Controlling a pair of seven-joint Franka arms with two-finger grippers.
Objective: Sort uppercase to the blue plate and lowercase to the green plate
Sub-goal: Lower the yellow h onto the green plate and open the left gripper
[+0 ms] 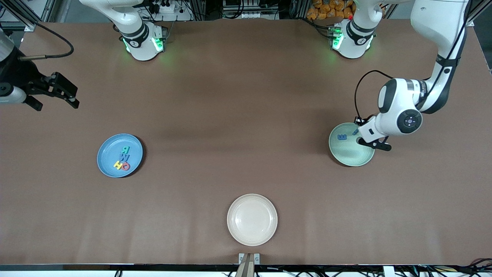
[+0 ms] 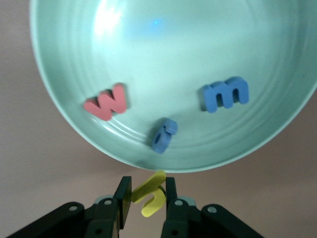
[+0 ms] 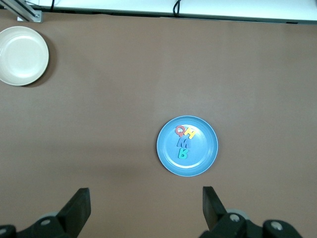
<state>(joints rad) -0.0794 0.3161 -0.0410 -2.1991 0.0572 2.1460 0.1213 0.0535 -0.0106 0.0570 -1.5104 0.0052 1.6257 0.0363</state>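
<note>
Hiding green plate (image 1: 348, 157) rim, left gripper (image 2: 145, 198) clutching yellow h (image 2: 150, 193)

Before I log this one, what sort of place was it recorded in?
Most likely a robotics lab workcell. Two Franka arm bases are mounted along one edge of a brown-covered table, power strips and cables run past that edge, and the only props are foam letters and sorting plates such as the blue plate.

My two arms are glossy white with black joint bands, green lights glowing at their bases. Black cables loop along them. Both grippers are matte black with visible screws.
</note>
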